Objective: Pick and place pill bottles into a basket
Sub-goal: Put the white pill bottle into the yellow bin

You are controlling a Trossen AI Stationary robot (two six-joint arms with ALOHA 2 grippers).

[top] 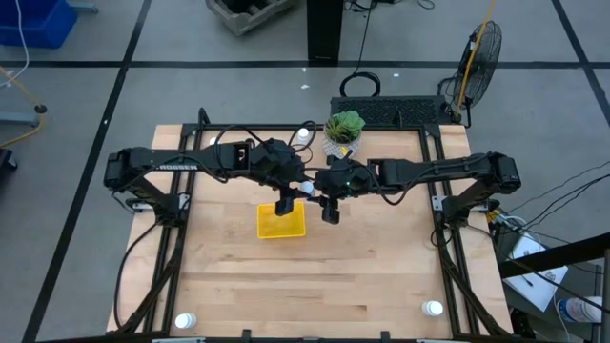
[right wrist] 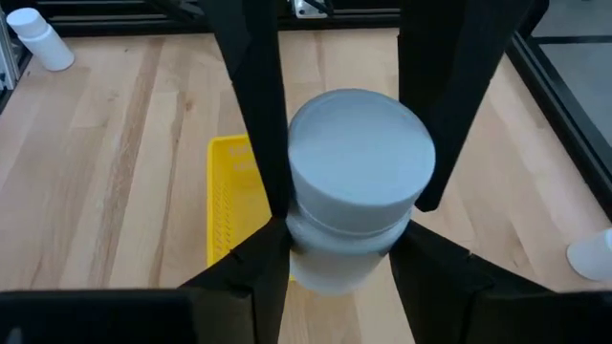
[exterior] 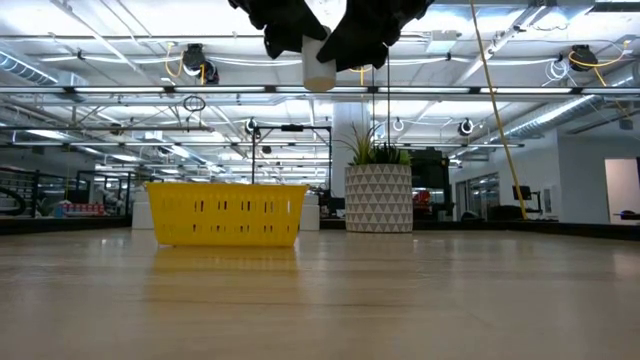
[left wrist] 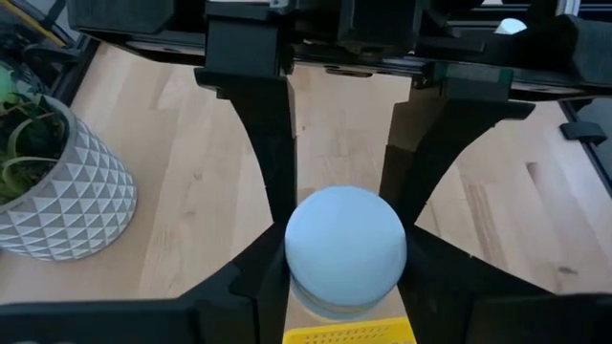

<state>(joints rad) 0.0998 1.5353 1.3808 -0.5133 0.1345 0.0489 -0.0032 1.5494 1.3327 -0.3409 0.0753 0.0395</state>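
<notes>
Both arms met over the middle of the table, apparently passing one pill bottle (right wrist: 359, 182) between them. The left gripper (top: 284, 205) hung above the yellow basket (top: 281, 224), its fingers clamped on the bottle's sides. The right gripper (top: 330, 211) hovered just right of the basket, its fingers also closed against a bottle, probably the same one. Held high, the bottle (exterior: 319, 62) could clear the basket's low walls. Spare bottles (top: 185, 321) stood at the table's near corners, another (top: 303, 136) near the plant pot (top: 343, 143).

I see a pale wood table (top: 315, 276) with visible grain and a soft sheen. The basket (exterior: 226, 214) looks like slotted yellow plastic; the pill bottle (right wrist: 359, 186) like smooth matt white plastic.
</notes>
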